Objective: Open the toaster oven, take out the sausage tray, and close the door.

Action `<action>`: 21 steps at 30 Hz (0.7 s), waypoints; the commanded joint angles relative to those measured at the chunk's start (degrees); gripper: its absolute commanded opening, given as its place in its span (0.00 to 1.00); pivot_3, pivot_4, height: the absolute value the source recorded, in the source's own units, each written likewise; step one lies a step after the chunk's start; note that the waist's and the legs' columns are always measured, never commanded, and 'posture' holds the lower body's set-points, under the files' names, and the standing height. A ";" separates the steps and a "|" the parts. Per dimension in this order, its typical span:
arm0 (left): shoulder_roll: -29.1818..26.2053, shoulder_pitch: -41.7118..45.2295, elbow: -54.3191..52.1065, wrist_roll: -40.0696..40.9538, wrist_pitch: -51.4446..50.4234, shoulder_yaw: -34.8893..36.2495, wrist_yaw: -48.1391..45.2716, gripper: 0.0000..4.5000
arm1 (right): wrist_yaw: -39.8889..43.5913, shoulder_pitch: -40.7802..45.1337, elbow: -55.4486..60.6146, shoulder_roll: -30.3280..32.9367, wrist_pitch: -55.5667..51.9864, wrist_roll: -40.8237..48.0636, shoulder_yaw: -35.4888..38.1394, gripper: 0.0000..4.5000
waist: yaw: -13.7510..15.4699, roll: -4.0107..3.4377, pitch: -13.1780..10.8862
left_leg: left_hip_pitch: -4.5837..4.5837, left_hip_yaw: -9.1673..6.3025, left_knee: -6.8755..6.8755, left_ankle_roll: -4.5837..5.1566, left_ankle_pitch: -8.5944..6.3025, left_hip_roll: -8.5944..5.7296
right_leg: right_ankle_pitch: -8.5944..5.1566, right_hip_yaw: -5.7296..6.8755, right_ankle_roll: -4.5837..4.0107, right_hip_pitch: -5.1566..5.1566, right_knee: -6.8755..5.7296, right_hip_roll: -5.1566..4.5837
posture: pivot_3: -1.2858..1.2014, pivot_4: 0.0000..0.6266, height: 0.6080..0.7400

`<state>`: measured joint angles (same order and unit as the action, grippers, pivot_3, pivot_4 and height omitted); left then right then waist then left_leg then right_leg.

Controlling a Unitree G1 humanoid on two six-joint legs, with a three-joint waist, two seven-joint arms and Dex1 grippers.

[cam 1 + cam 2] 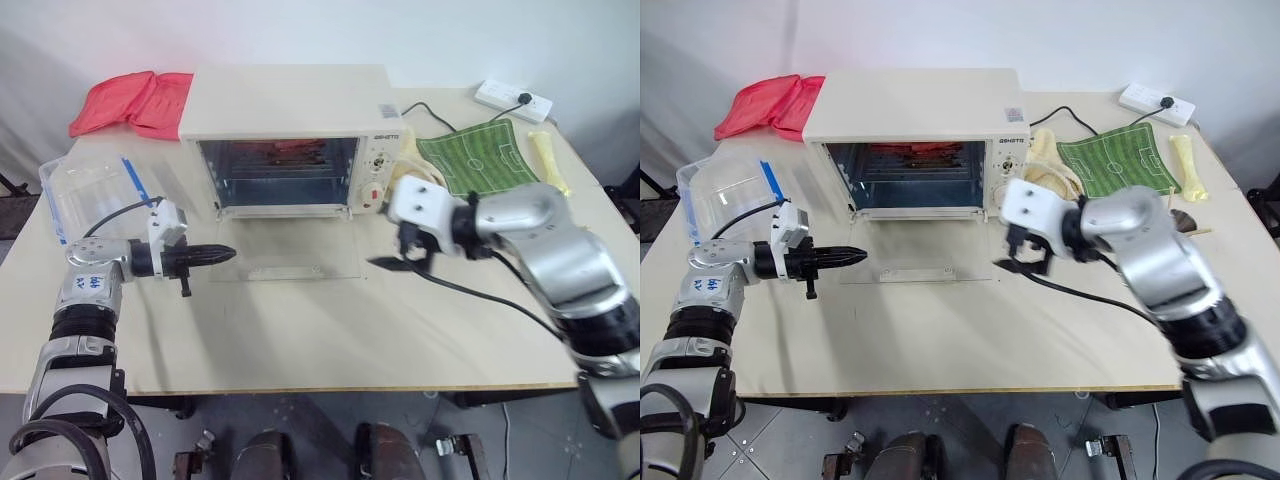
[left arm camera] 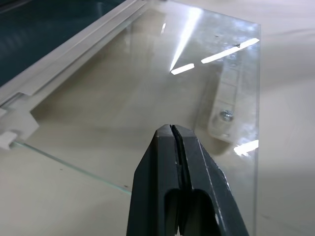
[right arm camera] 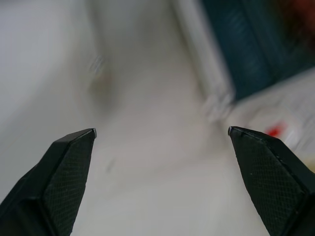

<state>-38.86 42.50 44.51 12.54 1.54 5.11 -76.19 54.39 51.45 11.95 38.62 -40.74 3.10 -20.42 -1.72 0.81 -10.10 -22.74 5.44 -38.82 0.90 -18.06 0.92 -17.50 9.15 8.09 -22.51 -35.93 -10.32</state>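
Lying deep inside the boxy cream-white toaster oven [image 1: 290,130], the silver sausage tray [image 1: 290,152] sits beyond both arms; the spread right gripper [image 1: 398,262] is nearer than the clenched left gripper [image 1: 222,255].

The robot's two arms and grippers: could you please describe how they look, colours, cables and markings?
Both arms are silver-grey metal with black joint bands. Each wrist carries a white boxy camera housing, with a black cable looping off it. The left gripper has two slim black fingers tapering to a point; blue handwritten marks sit on its forearm. The right gripper has black fingers with a fine cross-hatched texture.
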 commanded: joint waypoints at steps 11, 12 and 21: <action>7.68 -8.89 -16.72 9.29 -1.61 10.39 17.82 0.04 | -20.10 10.37 -27.25 -20.80 18.51 -16.53 -7.12 1.00 | -0.43 0.00 0.00 | -0.32 -0.30 -0.25 0.00 0.00 -0.01 | 0.00 0.13 0.00 -0.07 -0.07 0.00 | 0.52 0.24 1.00; 8.04 -9.74 -18.60 10.34 -3.55 10.59 18.45 0.09 | -21.44 11.07 -29.40 -21.86 19.76 -17.50 -7.22 1.00 | -0.46 0.00 0.00 | -0.31 -0.30 -0.25 0.00 0.00 -0.02 | 0.00 0.13 0.00 -0.08 -0.06 0.00 | 0.52 0.24 1.00; 14.12 -19.84 -36.52 19.81 -7.23 13.42 22.64 0.64 | -32.88 18.48 -49.44 -31.63 27.91 -24.96 -8.56 1.00 | -1.91 -0.03 -0.01 | -0.30 -0.50 -0.14 -0.01 0.01 0.01 | 0.00 0.07 0.00 -0.07 -0.06 0.03 | 0.52 0.24 1.00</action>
<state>-24.83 23.63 11.73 30.05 -5.82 16.89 -54.62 23.65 68.15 -35.96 7.76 -15.17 -20.25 -28.86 -3.63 0.78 -10.11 -23.03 4.83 -38.96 0.89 -18.05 0.94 -17.50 9.21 8.09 -22.58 -35.99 -10.29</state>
